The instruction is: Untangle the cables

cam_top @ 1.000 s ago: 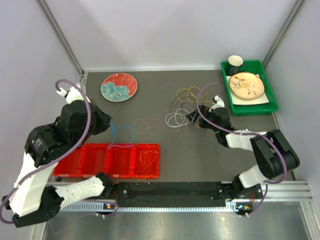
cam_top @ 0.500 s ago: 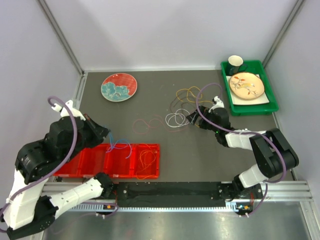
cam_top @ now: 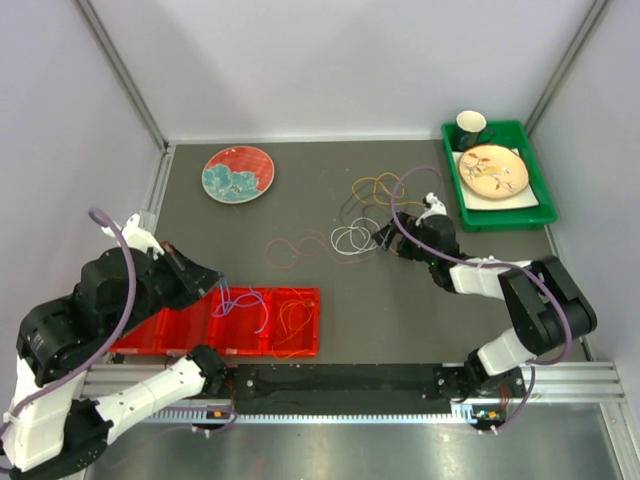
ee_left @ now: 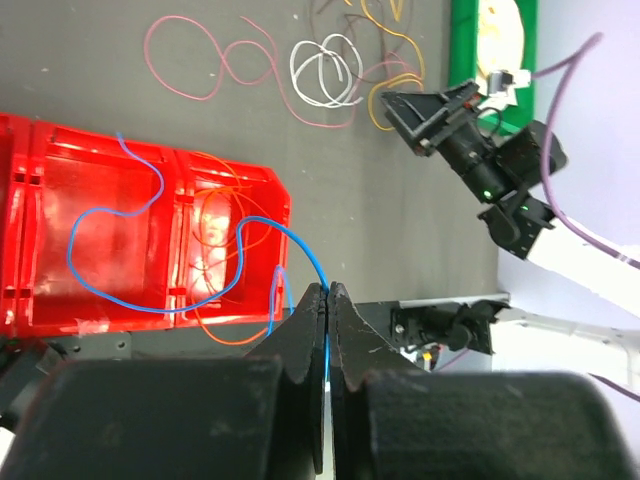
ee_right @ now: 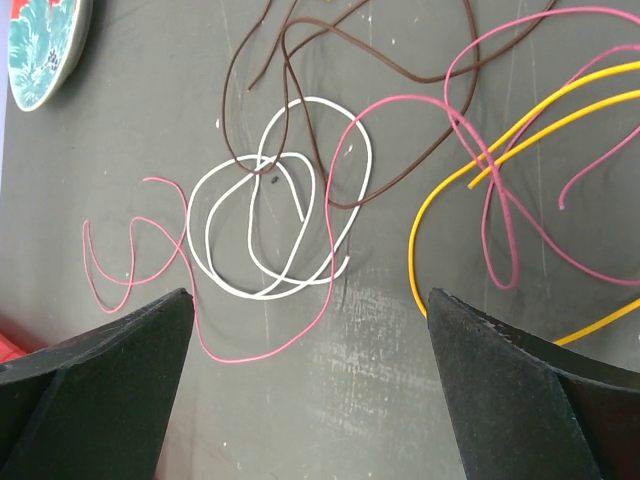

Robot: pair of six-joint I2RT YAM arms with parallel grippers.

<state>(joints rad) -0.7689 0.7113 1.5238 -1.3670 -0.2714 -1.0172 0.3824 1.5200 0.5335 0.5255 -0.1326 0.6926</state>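
Clamped tight in the left gripper [ee_left: 326,292], above the red tray's [ee_left: 40,180] far wall: one end of the blue cable [ee_left: 300,252]. Snaking from there along the tray's length across two compartments, free end pointing toward its far wall. Well beyond the tray's far right corner, right gripper [ee_right: 310,310] spread wide, holding nothing, above the coiled white cable [ee_right: 250,294], with a yellow cable [ee_right: 412,250] just beside.

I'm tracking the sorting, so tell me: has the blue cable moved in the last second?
Yes. The blue cable moved toward the near edge: it hung by the red tray's far wall, and now drapes over the tray, still pinched in the left gripper.
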